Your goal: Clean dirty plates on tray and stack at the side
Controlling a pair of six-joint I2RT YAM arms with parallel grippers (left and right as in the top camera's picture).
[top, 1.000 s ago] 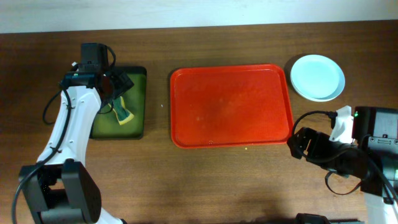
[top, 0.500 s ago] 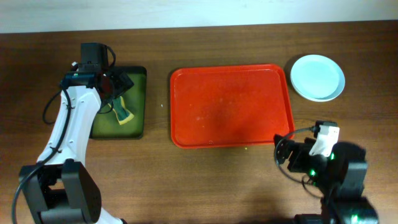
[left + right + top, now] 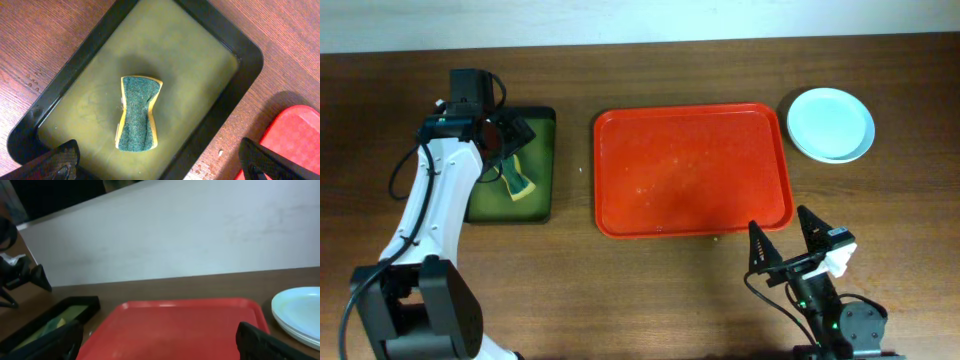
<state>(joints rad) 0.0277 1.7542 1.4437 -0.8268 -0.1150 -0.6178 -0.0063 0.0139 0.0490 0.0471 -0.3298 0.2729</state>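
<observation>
From overhead, the red tray lies flat in the middle of the desk, with faint pale specks on its floor. The plates sit on the desk near its far right corner, just beside the tray's far right corner but not touching it; the top plate is pale blue. Toward the left edge lies a smaller dark tray with a sponge in it. The left claw hangs over the far end of that dark tray. The right claw is by the near edge of the desk, its fingers spread wide and pointing at the red tray's near right corner.

The left wrist view looks straight down on the sponge. It lies green face up with yellow edges, pinched at the waist, on the olive floor of the dark tray. The left claw is wide, one fingertip in each lower corner of the view, gripping nothing. A corner of the red tray shows at the right.

The right wrist view looks level across the desk. The red tray lies ahead, the plates to its right show layered rims, and the dark tray is at the left. The right claw is wide and holds nothing.
</observation>
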